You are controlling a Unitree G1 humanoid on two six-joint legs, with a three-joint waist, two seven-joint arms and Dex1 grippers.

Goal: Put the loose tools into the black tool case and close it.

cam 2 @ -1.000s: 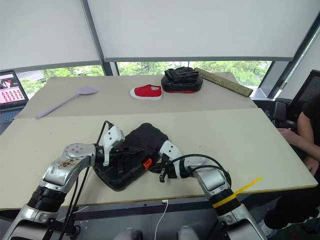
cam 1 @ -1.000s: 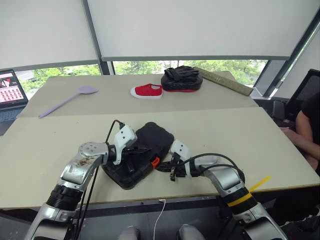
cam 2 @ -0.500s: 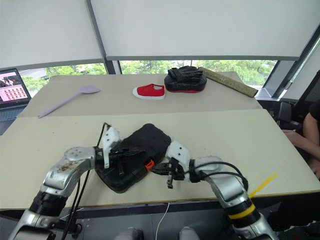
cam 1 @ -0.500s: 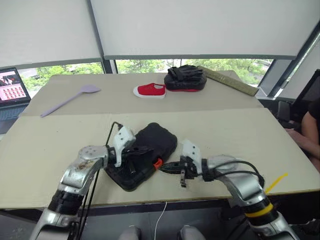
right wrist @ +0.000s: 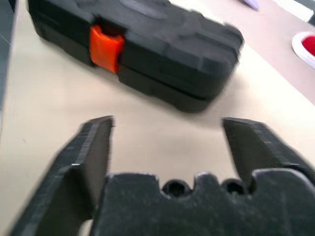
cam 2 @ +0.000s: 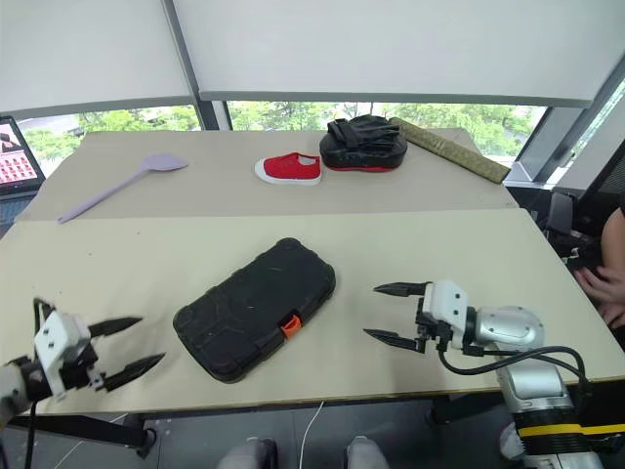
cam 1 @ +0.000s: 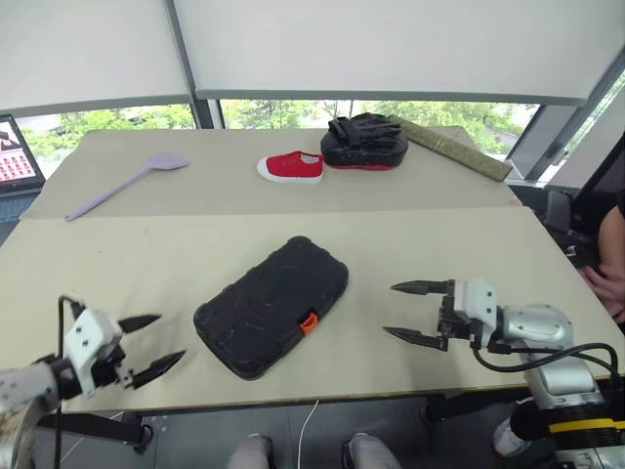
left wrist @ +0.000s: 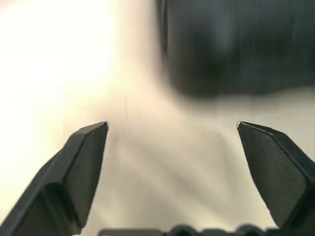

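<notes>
Black tool case (cam 1: 272, 306): closed, orange latch (cam 1: 308, 322) facing the near edge, lying askew mid-counter (cam 1: 439, 244). Left hand (cam 1: 146, 345): released, fingers spread, empty, left of case. Right hand (cam 1: 418, 312): released, empty, right of case.

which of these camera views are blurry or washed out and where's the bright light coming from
Left wrist view: black tool case is a soft smear, table glares white. Right wrist view: mild blur, orange latch readable. Left eye view: sharp; daylight enters the window strip beneath the blinds.
</notes>
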